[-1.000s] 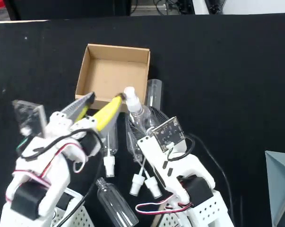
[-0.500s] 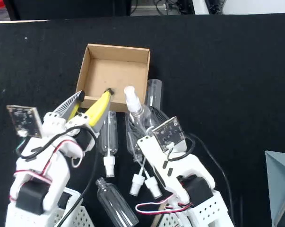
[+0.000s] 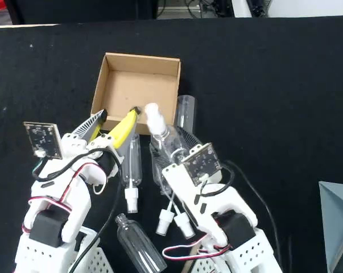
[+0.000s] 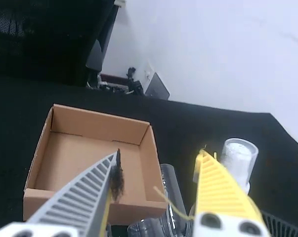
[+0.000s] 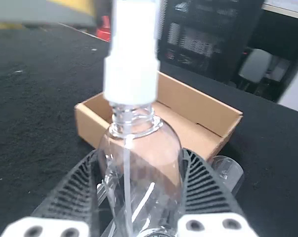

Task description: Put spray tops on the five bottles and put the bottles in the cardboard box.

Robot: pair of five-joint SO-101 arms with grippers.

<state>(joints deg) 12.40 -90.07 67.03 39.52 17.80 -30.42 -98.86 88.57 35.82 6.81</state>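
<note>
Your left arm sits on the left side of the black table (image 3: 273, 85) in the high view. It is folded low over its white base, with the wrist pitched forward toward the cardboard box (image 3: 141, 58). Your left gripper (image 3: 119, 112) is partly open with nothing in it. The grey ribbed finger (image 4: 84, 195) hangs over the box's near wall, and the yellow finger's tip appears over the middle of that wall in the high view.

Your right arm comes up from its base at lower centre, forearm angled toward the box. Your right gripper (image 3: 168, 149) is clamped on a clear bottle (image 5: 139, 163), with a black ribbed finger pressed to each side of its body. The bottle leans toward the box. A white spray top (image 5: 131, 59) sits on its neck with the neck threads showing just below the collar, close beside your yellow fingertip.

A capped bottle (image 3: 131, 162) lies between your two arms. An open bottle (image 3: 185, 111) lies just beside the box's right wall, and an uncapped bottle (image 3: 140, 245) lies near the front edge. Two loose spray tops (image 3: 164, 220) rest beside the right arm.

Each wrist carries a small circuit board (image 3: 41, 139), and its markings are too small to read.
</note>
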